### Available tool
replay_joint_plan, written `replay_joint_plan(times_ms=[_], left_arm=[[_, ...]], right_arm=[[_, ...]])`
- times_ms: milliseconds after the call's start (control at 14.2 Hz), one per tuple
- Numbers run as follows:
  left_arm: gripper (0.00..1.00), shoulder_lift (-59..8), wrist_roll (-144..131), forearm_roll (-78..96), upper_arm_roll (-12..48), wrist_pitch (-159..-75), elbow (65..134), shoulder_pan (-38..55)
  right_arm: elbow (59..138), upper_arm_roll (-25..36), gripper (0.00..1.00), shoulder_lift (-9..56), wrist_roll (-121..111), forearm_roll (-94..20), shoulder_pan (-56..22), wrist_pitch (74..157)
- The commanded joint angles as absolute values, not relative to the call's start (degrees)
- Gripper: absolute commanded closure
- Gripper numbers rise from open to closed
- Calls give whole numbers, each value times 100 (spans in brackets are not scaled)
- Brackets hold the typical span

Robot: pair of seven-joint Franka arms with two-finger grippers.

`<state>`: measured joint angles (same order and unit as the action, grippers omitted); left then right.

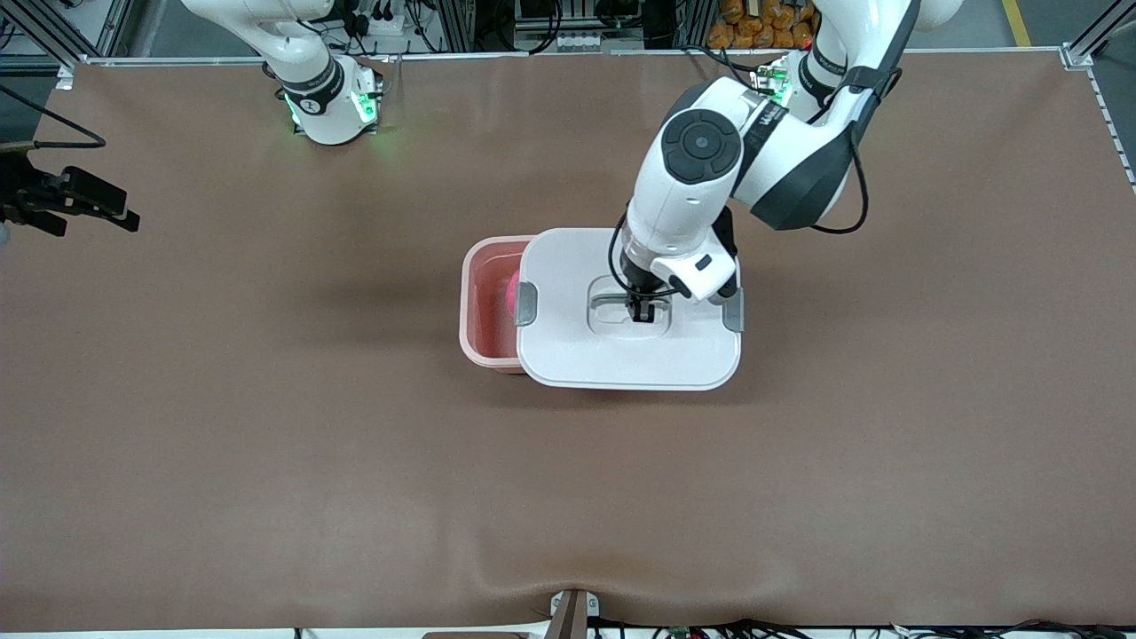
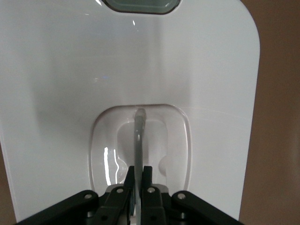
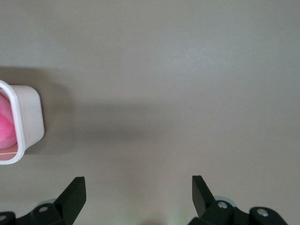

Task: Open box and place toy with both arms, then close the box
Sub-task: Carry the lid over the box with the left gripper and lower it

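Brown table (image 1: 266,444), pink box (image 1: 484,311) on it

Mostly hidden under the white lid (image 1: 621,346): the pink box (image 1: 484,306) and the toy (image 1: 512,295), only a sliver showing. Cut off at the right wrist view's edge: box and toy. Right arm's end of table: right gripper (image 1: 53,202) partly cropped.

a robotics lab: brown-matted table (image 1: 266,444), aluminium framing (image 1: 1096,35), cables (image 1: 532,27).

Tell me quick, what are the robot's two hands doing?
Left gripper: shut on the lid handle.
Right gripper: open, holding nothing, waiting over the table.
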<state>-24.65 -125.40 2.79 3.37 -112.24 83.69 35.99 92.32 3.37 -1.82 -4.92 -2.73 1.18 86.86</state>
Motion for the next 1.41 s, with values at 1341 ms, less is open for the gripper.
replay_joint_plan(times_ms=[1341], left_arm=[[100,-2988,-14457,-923,308,-12146,8165,4588]], right_arm=[[9167,264,0,-246,-114,-360,202,8771]])
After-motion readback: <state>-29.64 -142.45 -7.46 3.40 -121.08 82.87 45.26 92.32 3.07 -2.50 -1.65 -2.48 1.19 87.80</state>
